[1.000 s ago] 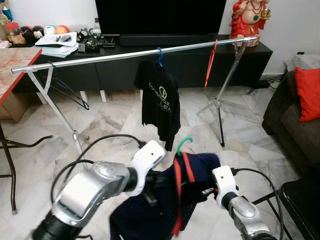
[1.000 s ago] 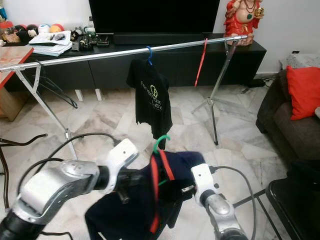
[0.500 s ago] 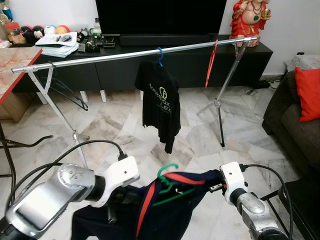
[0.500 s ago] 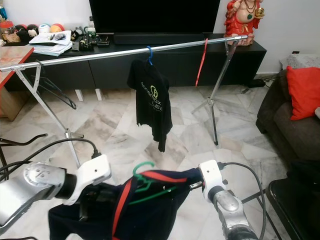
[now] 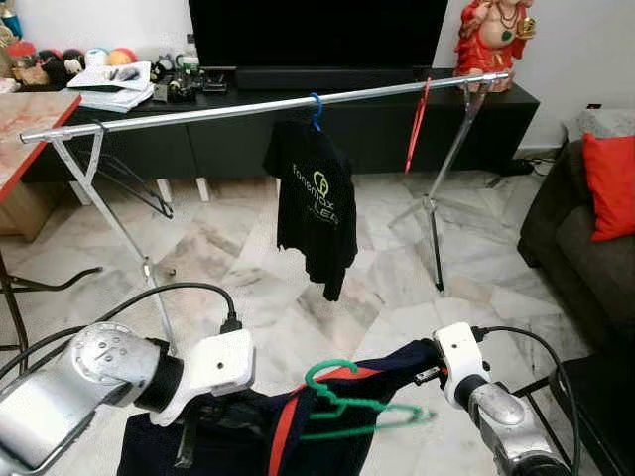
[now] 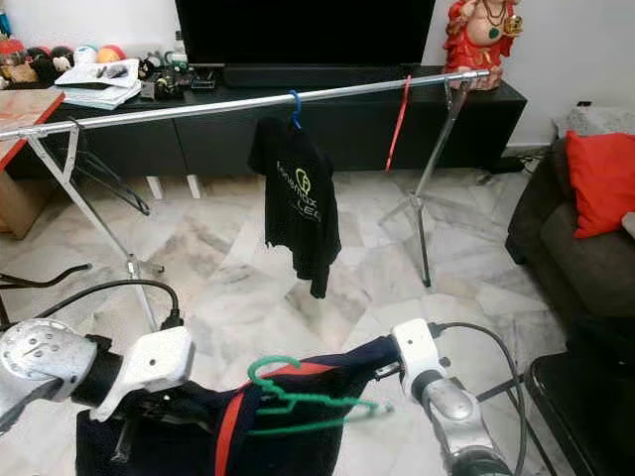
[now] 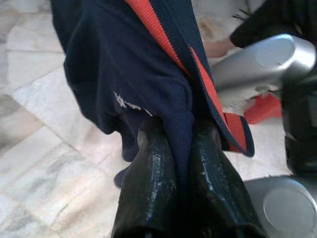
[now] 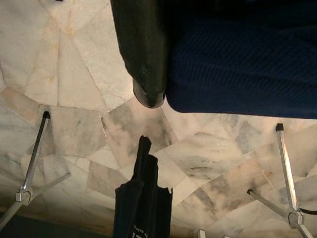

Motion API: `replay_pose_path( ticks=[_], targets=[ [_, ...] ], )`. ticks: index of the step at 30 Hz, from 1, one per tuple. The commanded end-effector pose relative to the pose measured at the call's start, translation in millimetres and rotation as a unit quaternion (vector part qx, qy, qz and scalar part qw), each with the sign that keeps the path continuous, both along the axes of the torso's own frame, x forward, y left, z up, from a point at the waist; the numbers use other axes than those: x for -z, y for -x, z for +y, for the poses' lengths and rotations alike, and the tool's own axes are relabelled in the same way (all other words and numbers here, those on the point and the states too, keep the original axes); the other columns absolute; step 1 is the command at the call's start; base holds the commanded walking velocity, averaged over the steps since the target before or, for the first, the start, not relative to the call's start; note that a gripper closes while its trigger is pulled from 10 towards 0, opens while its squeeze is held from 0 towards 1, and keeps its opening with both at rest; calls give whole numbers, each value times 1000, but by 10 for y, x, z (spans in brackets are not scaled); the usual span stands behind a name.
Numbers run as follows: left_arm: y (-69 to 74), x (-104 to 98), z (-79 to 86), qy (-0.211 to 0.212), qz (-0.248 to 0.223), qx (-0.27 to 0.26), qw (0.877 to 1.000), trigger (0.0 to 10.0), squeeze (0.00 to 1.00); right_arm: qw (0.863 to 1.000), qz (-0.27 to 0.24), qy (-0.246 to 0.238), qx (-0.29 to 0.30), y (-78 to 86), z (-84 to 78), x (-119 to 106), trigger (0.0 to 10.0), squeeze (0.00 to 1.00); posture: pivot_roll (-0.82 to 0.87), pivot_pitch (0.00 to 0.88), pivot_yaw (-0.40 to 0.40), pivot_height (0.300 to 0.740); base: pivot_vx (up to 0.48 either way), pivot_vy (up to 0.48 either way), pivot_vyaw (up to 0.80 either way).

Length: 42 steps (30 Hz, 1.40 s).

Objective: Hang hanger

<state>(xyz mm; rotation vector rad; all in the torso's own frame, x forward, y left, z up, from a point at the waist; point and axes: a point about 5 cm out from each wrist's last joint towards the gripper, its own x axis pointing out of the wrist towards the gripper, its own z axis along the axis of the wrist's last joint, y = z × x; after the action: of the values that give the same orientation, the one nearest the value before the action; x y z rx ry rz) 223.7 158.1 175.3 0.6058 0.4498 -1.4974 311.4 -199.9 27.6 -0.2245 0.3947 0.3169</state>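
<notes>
A navy shirt point(image 5: 238, 446) with a red stripe is stretched low between my two arms. A green hanger point(image 5: 362, 405) lies tilted almost flat in its neck, hook toward the rail. My left gripper point(image 5: 203, 431) is shut on the shirt's left side; in the left wrist view both fingers point(image 7: 153, 183) pinch the navy fabric point(image 7: 124, 64). My right gripper point(image 5: 424, 375) holds the shirt's right edge; in the right wrist view one finger point(image 8: 143, 49) presses against the cloth point(image 8: 237, 59). The silver clothes rail point(image 5: 228, 110) runs across ahead, well above the hanger.
On the rail hang a black T-shirt point(image 5: 316, 203) on a blue hanger, a red hanger point(image 5: 418, 124) and a black wire hanger point(image 5: 134, 183). The rail's legs point(image 5: 442, 208) stand on marble floor. A sofa with a red cushion point(image 5: 607, 183) is at right, a table point(image 5: 25, 129) at left.
Both arms have kept their height and the shirt has spread out. The green hanger has tipped from upright to nearly flat. The left arm has moved left.
</notes>
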Motion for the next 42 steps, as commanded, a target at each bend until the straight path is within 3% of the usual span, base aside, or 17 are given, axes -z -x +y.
replay_pose_path(
  ticks=[1,4,5,7,8,9,10,14,26,28,32,35,36,37,38,42],
  targets=[
    [30,-50,5,-4,-11,26,1000,10000,0,1000,15,9,14,32,-86,33,0,0,62,91,-45,740,0,0,0],
    [38,-25,-22,-8,-13,33,999,10000,0,1000,17,9,12,35,-72,41,0,0,62,91,-45,740,0,0,0],
    [36,15,-41,-15,-14,34,999,10000,0,1000,19,8,10,34,-54,46,10000,0,55,91,-45,740,0,0,0],
    [23,54,-49,-25,-19,31,999,10000,0,1000,23,5,5,35,-36,53,10000,0,53,91,-45,740,0,0,0],
    [22,73,-51,-28,-20,33,999,10000,0,1000,27,-1,-2,39,-19,59,10000,67,51,90,-46,740,0,0,0],
    [25,80,-51,-28,-20,35,999,10000,0,1000,29,-5,-6,42,-10,61,10000,67,51,90,-46,740,0,0,0],
    [26,84,-51,-28,-19,36,999,10000,0,999,34,-10,-16,48,4,68,10000,1000,50,90,-45,740,0,0,0],
    [28,84,-46,-25,-15,38,999,10000,0,986,94,14,-137,178,95,177,10000,1000,44,87,-44,740,0,0,0],
    [83,141,-147,-14,-8,65,998,10000,0,958,142,10,-247,202,58,100,10000,1000,30,71,-44,740,0,0,0],
    [105,146,-154,-10,-3,71,997,10000,0,946,155,7,-285,214,-5,42,10000,1000,27,64,-44,740,0,0,0],
    [106,151,-161,-9,-4,72,997,10000,0,937,166,2,-307,229,-62,4,10000,1000,24,58,-46,740,0,0,0],
    [110,158,-173,-7,-5,76,997,10000,0,916,200,11,-349,305,-158,0,10000,1000,22,50,-45,740,0,0,0],
    [110,159,-175,-7,-5,76,997,10000,0,912,205,14,-356,320,-170,2,10000,808,22,49,-45,740,0,0,0],
    [110,160,-175,-7,-5,77,997,10000,0,907,212,18,-364,335,-182,5,10000,494,22,47,-45,740,0,0,0],
    [110,161,-176,-6,-6,77,997,10000,0,901,220,25,-374,356,-196,11,10000,0,22,46,-44,740,0,0,0],
    [109,162,-182,-2,-6,81,997,10000,0,879,250,28,-406,431,-225,31,10000,0,24,45,-43,740,0,0,0]
  ],
)
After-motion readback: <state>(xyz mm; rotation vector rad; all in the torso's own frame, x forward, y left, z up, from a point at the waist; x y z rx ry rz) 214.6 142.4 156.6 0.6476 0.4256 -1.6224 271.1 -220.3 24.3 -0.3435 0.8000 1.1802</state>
